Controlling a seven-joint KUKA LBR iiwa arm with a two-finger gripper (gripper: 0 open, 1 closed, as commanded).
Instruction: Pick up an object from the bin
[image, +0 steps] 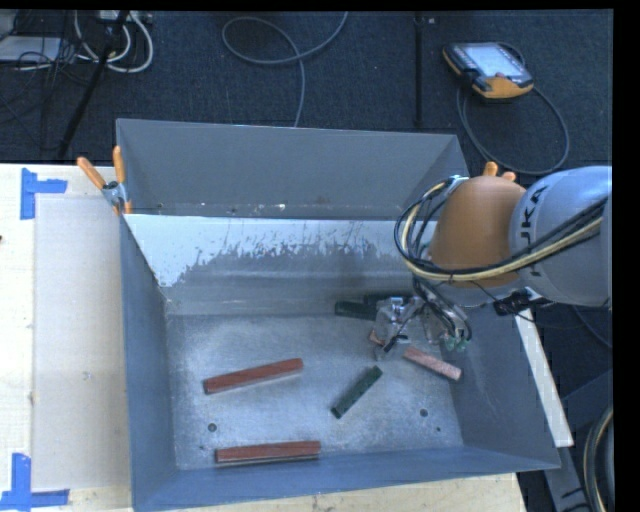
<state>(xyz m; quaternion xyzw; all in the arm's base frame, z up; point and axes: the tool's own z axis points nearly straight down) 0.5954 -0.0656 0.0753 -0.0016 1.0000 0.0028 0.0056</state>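
Observation:
My gripper (397, 322) hangs low over the bin floor at the right of the middle, under the arm's orange cover. A short pinkish bar (433, 363) lies just right of and below it, close to the bin's right wall. A dark green bar (357, 391) lies slantwise on the floor a little further toward the front. I cannot make out anything held in the gripper.
Two reddish-brown bars lie on the left half of the floor, one (252, 377) mid-left and one (268, 452) along the front wall. The arm and its cables reach in over the right rim.

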